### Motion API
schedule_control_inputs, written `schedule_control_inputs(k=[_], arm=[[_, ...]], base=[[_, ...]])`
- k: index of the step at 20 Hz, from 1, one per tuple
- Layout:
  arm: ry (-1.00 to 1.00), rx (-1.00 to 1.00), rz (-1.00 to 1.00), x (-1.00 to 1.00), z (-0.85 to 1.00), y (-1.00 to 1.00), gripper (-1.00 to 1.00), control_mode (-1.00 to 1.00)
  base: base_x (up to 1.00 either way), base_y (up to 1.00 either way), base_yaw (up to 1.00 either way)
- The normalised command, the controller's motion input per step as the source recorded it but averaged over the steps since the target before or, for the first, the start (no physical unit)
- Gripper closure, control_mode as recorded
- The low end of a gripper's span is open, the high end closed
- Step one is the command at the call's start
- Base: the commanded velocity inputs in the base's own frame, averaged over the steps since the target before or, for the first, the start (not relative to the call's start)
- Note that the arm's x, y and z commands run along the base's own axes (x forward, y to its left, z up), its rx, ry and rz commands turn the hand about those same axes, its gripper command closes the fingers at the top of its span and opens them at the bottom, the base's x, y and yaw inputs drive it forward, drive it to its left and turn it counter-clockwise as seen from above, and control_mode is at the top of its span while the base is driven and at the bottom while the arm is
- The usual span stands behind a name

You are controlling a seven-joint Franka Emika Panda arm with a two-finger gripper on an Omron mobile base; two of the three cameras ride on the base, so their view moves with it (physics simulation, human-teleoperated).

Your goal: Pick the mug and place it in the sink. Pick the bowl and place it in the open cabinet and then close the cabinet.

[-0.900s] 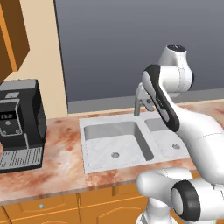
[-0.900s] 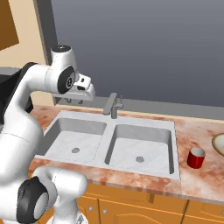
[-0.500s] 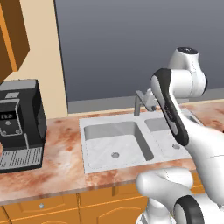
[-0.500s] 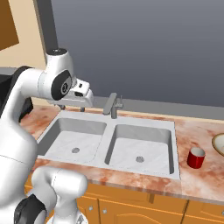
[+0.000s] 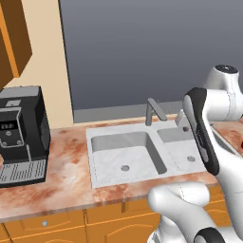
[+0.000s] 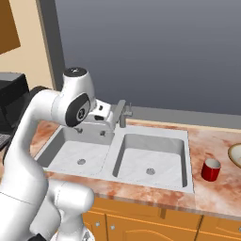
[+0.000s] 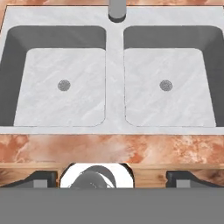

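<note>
Left base view: A double-basin sink of pale grey marbled stone sits sunk in a mottled salmon-and-cream countertop, its bent grey metal faucet rising at the back rim between the basins. Each basin shows a small round drain. A boxy black coffee machine with a ribbed silver drip tray stands on the counter at far left, and an orange wooden cabinet hangs above it against a cream wall. Plain orange drawer fronts with small round knobs run below the counter. The white arm crosses the right side, hiding part of the right basin.

Right base view: The glossy red mug, a small cylinder, stands upright on the counter just right of the sink's rim, apart from it. The tan-rimmed, cream-centred bowl lies at the right edge, cut off by the frame, near the mug but not touching it. The gripper hangs above the left basin beside the faucet; whether its fingers are parted or closed cannot be told here.

Hand view: Looking straight down on both basins, with rounded rectangular floors, darker shaded walls and central drains. Two dark fingertips sit wide apart at the bottom corners, released and holding nothing.
</note>
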Motion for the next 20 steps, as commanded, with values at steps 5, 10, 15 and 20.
schedule_control_inputs(k=[5, 10, 15, 20], arm=[[0.04, -0.04, -0.07, 0.0, -0.34, -0.87, -1.0, -1.0], [0.04, -0.06, -0.13, 0.0, -0.44, -0.98, -1.0, -1.0], [0.08, -0.05, -0.21, 0.0, -0.43, -1.0, -1.0, -1.0], [0.04, -0.02, -0.21, 0.0, -0.36, -1.0, -1.0, -1.0]], base=[[0.0, 0.0, 0.0], [0.0, 0.0, 0.0], [0.0, 0.0, 0.0], [0.0, 0.0, 0.0]])
